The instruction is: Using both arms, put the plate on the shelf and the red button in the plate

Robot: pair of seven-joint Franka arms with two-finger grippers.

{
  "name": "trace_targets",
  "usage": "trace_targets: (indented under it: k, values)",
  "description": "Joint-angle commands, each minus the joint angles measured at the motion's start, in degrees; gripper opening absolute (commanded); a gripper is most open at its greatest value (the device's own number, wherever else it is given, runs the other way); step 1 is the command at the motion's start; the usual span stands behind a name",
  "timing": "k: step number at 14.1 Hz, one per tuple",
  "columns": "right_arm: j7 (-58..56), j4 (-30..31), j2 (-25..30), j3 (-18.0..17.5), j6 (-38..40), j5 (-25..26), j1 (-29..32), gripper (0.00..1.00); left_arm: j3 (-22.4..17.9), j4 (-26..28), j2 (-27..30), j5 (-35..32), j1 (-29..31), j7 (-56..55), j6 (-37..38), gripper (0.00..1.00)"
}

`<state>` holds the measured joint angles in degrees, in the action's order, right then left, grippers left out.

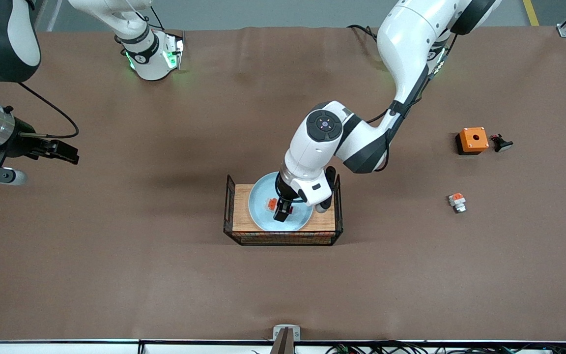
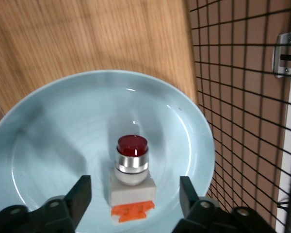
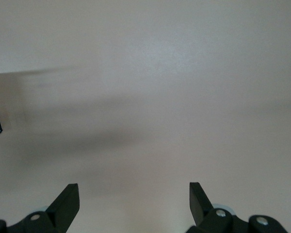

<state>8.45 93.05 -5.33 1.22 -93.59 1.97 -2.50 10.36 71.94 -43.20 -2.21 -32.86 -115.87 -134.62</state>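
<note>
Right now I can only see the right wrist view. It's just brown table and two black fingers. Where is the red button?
Observer: The red button is on the plate. The left hand is open around it, with the fingers not touching it.
Operator: Is the plate on the table?
Observer: No, it lies in a wire basket with a wooden floor.
Operator: Is my hand close to it?
Observer: No. The right hand is open over bare table, toward the right arm's end.
</note>
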Motion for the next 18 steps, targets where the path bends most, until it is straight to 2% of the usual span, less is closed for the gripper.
trace_targets:
  k: [1, 4, 7, 11, 14, 16, 18]
  values:
    - [-4.1, -0.1, 1.5, 0.1, -0.5, -0.7, 0.7, 1.0, -0.5, -0.5, 1.8, 0.0, 0.0, 0.3, 0.4, 0.99]
    - [-6.9, -1.6, 0.8, 0.2, 0.3, -0.6, 1.1, 1.0, -0.5, -0.2, 5.3, -0.3, 0.4, 0.5, 1.9, 0.99]
    - [-6.7, -2.7, 0.8, 0.2, 1.9, -0.8, 1.0, 1.0, -0.6, -0.1, 10.8, -0.4, 1.7, 1.3, 11.0, 0.99]
    - [-6.6, -8.3, 0.8, 0.1, 10.0, -0.9, 1.0, 1.0, -0.3, 0.1, 16.7, 0.4, 5.9, 9.7, 20.3, 0.99]
    - [-6.2, -9.5, 1.4, -0.1, 16.8, -0.1, 0.5, 1.0, 0.0, 0.4, 21.4, 0.5, 11.3, 23.3, 31.0, 0.99]
    - [-6.1, -9.4, 1.8, 0.1, 16.7, -0.6, 0.8, 1.0, 0.0, 0.8, 23.4, 0.5, 14.8, 35.3, 37.3, 0.99]
    - [-6.1, -9.0, 4.3, 0.1, 16.8, -0.8, 0.8, 1.0, 0.0, 1.3, 25.0, 0.4, 17.7, 52.3, 42.5, 0.99]
